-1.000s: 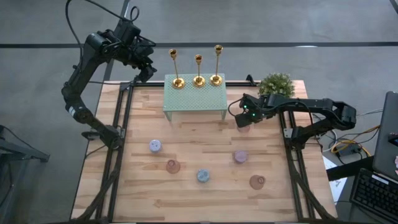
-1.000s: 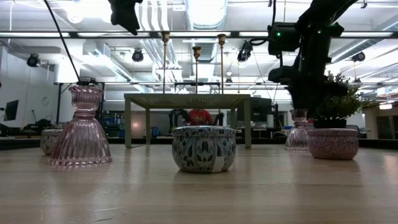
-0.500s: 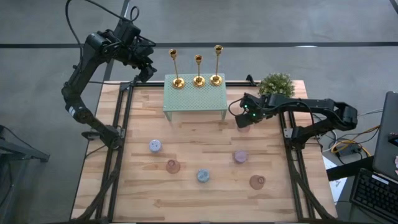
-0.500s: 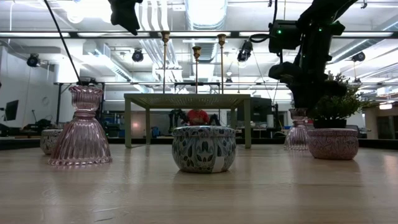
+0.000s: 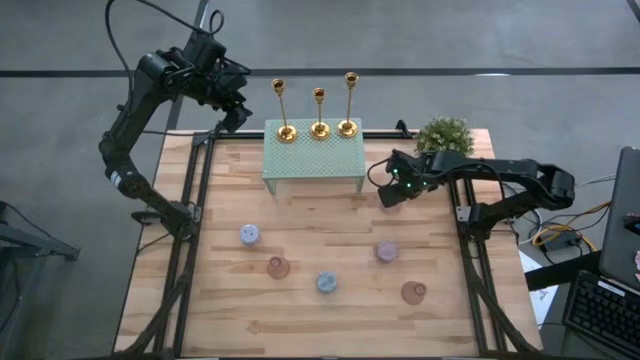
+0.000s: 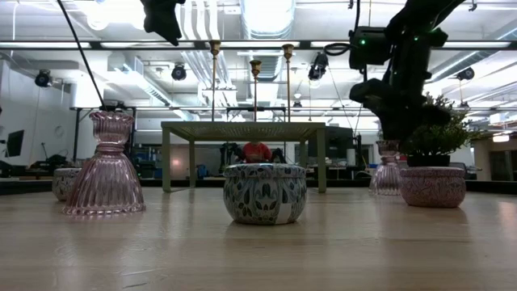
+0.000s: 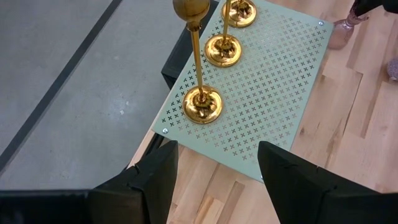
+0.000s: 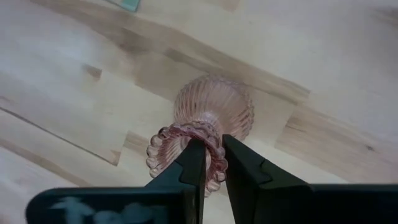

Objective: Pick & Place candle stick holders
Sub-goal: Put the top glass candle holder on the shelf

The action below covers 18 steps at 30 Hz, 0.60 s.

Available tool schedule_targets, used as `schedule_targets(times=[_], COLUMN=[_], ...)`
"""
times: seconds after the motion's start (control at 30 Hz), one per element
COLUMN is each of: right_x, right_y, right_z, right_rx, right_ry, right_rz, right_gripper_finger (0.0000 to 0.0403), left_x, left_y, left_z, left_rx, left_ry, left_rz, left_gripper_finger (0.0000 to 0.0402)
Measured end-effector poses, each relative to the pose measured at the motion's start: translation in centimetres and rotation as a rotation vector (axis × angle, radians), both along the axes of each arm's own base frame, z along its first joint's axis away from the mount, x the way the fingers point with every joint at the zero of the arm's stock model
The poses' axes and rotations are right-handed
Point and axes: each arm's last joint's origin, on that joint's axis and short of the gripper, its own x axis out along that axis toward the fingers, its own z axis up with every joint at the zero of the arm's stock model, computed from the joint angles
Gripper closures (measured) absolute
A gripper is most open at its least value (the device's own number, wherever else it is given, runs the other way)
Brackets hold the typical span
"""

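With the right fingers (image 8: 208,163) pinching the pink holder's (image 8: 208,121) rim, its axis stands upright below them; the left fingers (image 7: 217,180) wait open.

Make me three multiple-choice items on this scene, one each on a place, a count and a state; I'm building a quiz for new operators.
1. Where do the gold candlesticks stand?
A. on the green stand
B. on the bare wood
C. beside the plant

2. How many gold candlesticks are there?
A. two
B. three
C. five

3. What is the right pincer doing?
A. hanging open over the plant
B. shut on the rim of a pink glass holder
C. holding a gold candlestick

Answers:
1 A: all their bases sit on the green stand at the table's far edge.
2 B: three show in a row in the high view.
3 B: the right wrist view shows its fingers pinching the pink glass holder at the rim.
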Motion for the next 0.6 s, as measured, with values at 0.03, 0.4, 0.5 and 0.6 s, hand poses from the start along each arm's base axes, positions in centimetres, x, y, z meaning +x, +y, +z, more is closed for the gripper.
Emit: schedule_targets(times=[0.03,0.4,0.5,0.6], right_x=[0.1,0.6,1.0,1.5], right_y=[0.0,-0.1,-0.3,-0.5], right_z=[0.0,3.0,5.4,8.3], right_rx=[0.003,0.006,-0.017,-0.053], right_ry=[-0.001,-0.094,-0.125,-0.183], right_rz=[0.002,0.048,0.074,0.098], right_gripper_finger=[0.0364,0.0374,0.0375,0.0375], left_x=[0.0,0.0,-0.1,-0.1], left_y=[0.0,0.0,-0.1,-0.1], left_z=[0.0,0.0,-0.1,-0.1], left_rx=[0.000,-0.006,-0.011,-0.013], left_ry=[0.000,0.005,0.009,0.011], left_rz=[0.000,0.000,0.000,0.001], left_gripper_finger=[0.0177,0.0177,0.0177,0.0177])
